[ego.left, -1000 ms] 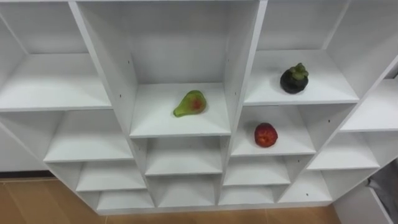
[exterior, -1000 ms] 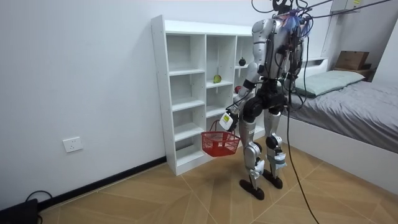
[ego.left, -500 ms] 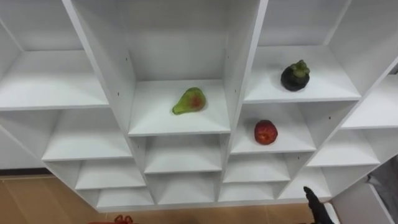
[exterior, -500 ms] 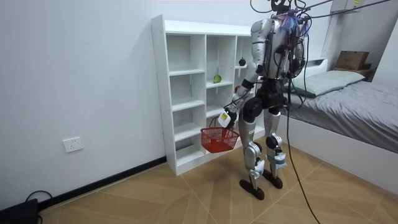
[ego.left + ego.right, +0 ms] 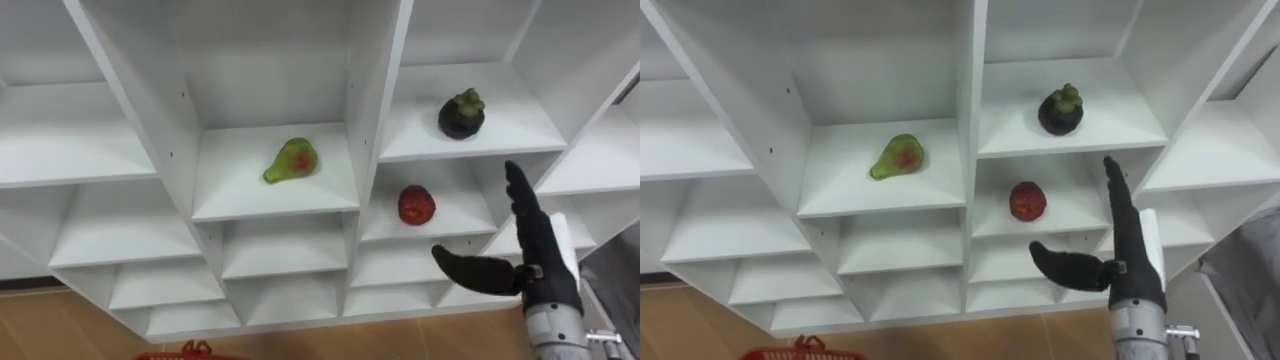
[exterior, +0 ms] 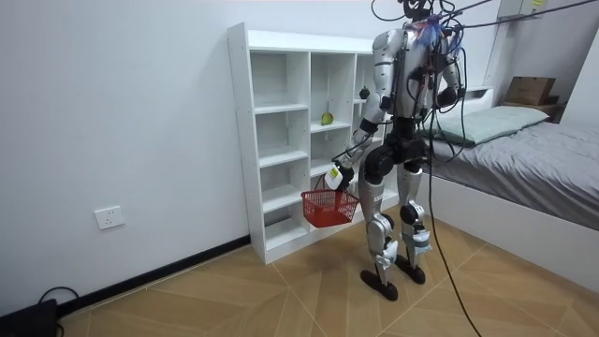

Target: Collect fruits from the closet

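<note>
A white closet (image 5: 275, 196) of open compartments stands before me. A green pear-shaped fruit (image 5: 290, 160) lies in the middle compartment. To its right sits a dark round fruit (image 5: 460, 113), and one shelf lower a red fruit (image 5: 416, 205). My right hand (image 5: 535, 250) is raised at the lower right, open, fingers straight up and thumb stuck out, just right of and below the red fruit, apart from it. In the room view my left hand (image 6: 340, 176) hangs low by the closet, shut on the handle of a red basket (image 6: 329, 207). The basket's rim (image 5: 175, 352) peeks in at the bottom edge.
The closet (image 6: 271, 140) stands against a white wall on a wooden floor. A bed (image 6: 524, 140) with a cardboard box (image 6: 529, 89) behind it lies at the room view's right. A wall socket (image 6: 109, 217) sits low at the room view's left.
My right hand has risen from the lower right edge to just beside the red fruit's compartment. The basket has come up a little. The eye view has shifted slightly.
</note>
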You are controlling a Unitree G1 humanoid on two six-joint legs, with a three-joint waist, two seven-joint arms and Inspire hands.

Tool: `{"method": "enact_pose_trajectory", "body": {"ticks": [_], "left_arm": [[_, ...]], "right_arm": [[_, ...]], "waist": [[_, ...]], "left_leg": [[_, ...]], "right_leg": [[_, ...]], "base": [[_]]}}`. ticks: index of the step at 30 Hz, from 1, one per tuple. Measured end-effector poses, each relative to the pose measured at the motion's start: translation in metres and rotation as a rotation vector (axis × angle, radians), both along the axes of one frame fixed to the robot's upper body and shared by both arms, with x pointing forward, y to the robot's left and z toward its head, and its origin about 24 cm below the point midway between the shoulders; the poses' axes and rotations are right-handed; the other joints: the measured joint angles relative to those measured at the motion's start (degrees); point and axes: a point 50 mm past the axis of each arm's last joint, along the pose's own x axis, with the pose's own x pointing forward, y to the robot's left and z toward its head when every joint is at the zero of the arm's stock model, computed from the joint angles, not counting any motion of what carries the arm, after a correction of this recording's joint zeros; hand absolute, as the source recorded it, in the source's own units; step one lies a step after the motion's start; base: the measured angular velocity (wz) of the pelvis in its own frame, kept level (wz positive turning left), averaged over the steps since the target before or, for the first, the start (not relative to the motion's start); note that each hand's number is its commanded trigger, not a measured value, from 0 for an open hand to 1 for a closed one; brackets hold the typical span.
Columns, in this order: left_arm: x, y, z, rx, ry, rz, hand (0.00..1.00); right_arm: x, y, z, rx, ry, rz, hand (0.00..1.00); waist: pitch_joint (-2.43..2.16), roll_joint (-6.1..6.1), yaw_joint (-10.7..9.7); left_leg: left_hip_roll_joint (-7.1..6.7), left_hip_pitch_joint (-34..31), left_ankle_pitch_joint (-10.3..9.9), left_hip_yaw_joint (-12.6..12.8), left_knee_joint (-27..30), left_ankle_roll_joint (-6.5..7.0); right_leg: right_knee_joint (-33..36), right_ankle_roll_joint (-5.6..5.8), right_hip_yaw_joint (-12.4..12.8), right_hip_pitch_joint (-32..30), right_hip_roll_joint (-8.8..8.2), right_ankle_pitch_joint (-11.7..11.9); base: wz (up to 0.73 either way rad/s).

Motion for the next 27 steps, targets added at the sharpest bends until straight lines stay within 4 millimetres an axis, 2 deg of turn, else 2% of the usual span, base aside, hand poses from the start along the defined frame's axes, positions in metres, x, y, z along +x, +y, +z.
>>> {"method": "enact_pose_trajectory", "body": {"ticks": [10,13,20,27], "left_arm": [[-0.010,-0.002,-0.002,-0.022,0.034,0.000,1.00],[-0.012,-0.002,-0.003,-0.021,0.039,0.001,1.00],[-0.013,-0.003,-0.003,-0.022,0.048,-0.008,1.00],[-0.014,-0.003,-0.004,-0.027,0.062,-0.017,1.00]], "right_arm": [[0.011,0.007,0.041,-0.007,-0.203,0.006,0.00],[0.014,0.008,0.046,-0.016,-0.231,-0.003,0.00],[0.016,0.008,0.049,-0.041,-0.242,0.014,0.00],[0.027,0.012,0.060,-0.057,-0.311,0.010,0.00]], "waist": [[-0.26,0.58,0.30],[-0.27,0.56,0.67],[-0.23,0.41,1.75],[-0.26,-0.43,2.02]], "left_leg": [[0.20,0.12,0.02,0.86,-0.37,-0.01],[0.26,0.12,0.03,0.99,-0.37,-0.02],[0.28,0.01,0.04,0.98,-0.35,-0.04],[0.31,-0.10,0.04,0.87,-0.36,-0.05]], "right_leg": [[0.03,-0.10,1.09,-0.11,0.28,0.06],[0.02,-0.17,1.82,-0.26,0.40,0.10],[0.04,-0.21,1.59,-0.26,0.43,0.16],[0.06,-0.23,1.32,-0.20,0.43,0.17]], "base": [[-0.04],[-0.04],[0.00],[0.00]]}}
